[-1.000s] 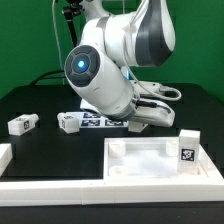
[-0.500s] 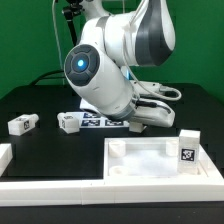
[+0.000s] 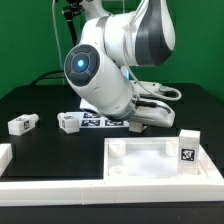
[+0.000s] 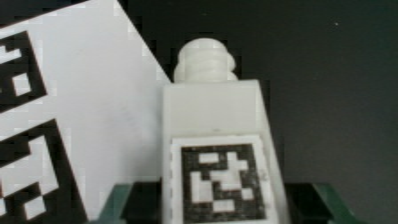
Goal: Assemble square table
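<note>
The square table top (image 3: 150,172), a white rimmed tray, lies at the front right in the exterior view. A tagged leg block (image 3: 188,148) stands upright at its right corner. Two more leg blocks (image 3: 22,124) (image 3: 68,122) lie at the left. My gripper (image 3: 136,123) is low over the table beside the marker board (image 3: 95,119). In the wrist view a fourth leg (image 4: 221,130) lies between my fingers (image 4: 125,202), tag up, threaded tip pointing away. My gripper (image 4: 224,205) is closed on both sides of the leg.
Long white border rails (image 3: 90,187) run along the front and the exterior view's left (image 3: 5,155). The marker board also shows in the wrist view (image 4: 63,120), close beside the leg. The arm's bulk hides the table behind the gripper.
</note>
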Controlling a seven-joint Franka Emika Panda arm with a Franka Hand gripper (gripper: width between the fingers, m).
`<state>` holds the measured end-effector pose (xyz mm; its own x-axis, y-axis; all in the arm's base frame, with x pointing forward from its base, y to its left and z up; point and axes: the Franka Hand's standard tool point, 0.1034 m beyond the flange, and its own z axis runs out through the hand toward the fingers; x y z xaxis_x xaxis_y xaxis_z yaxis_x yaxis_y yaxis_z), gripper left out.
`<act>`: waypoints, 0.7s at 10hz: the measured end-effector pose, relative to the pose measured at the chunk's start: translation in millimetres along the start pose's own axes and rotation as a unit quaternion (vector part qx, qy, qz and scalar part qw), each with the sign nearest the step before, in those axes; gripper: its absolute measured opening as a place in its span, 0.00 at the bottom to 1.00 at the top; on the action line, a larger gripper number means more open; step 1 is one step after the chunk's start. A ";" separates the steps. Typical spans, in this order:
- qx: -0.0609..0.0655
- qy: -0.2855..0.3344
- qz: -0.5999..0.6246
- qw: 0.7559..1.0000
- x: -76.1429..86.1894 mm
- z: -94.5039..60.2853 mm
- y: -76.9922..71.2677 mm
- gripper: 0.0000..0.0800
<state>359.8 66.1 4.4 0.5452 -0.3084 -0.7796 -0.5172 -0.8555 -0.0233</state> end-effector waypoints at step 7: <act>-0.005 0.110 -0.045 0.993 -32.6 -112.5 4.8 0.36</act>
<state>413.7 25.2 100.1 0.7201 -0.3139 -0.6188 -0.4545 -0.8872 -0.0789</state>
